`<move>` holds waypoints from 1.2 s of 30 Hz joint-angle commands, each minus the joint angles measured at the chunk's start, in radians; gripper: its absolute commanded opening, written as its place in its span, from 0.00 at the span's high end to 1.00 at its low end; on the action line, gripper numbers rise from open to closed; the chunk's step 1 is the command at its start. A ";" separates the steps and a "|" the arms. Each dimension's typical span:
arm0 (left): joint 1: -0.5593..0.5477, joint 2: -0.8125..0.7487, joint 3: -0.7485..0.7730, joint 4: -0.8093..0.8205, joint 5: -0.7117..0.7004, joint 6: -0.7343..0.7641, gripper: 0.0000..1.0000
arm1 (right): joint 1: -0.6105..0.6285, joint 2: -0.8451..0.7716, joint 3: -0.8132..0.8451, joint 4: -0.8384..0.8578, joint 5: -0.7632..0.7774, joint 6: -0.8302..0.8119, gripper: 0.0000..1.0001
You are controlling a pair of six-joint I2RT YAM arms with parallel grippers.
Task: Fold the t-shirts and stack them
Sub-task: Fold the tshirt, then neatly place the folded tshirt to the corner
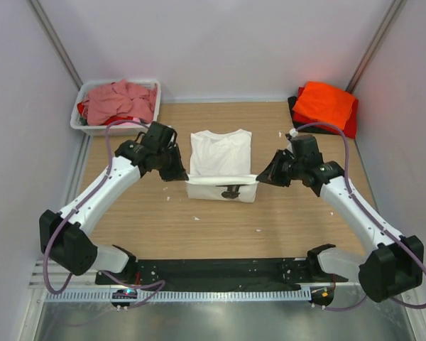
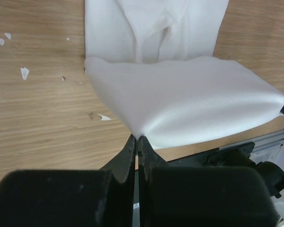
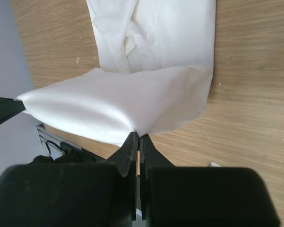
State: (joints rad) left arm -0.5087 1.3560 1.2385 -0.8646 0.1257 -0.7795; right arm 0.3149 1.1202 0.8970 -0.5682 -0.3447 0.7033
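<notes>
At the middle of the table (image 1: 220,227), the white t-shirt (image 1: 221,150) lies flat with its near hem lifted; the left gripper (image 1: 179,174) and right gripper (image 1: 264,176) each clench one hem corner. Best to carry both corners level toward the collar, keeping the edge taut.

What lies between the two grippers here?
The near edge of the white t-shirt, lifted and stretched from the left gripper to the right gripper, each shut on a corner. The top view shows it.
</notes>
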 commanded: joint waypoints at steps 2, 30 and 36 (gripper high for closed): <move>0.053 0.092 0.134 -0.050 0.034 0.085 1.00 | -0.034 0.126 0.141 0.007 0.019 -0.071 0.99; 0.332 0.827 0.745 -0.014 0.256 0.204 0.37 | -0.183 0.877 0.655 0.204 -0.059 -0.183 0.03; 0.319 0.831 0.679 -0.004 0.203 0.229 0.38 | -0.183 0.958 0.619 0.278 -0.099 -0.180 0.04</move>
State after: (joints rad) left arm -0.1806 2.1967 1.9324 -0.8852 0.3645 -0.5861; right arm 0.1352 2.0377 1.5307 -0.3592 -0.4068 0.5323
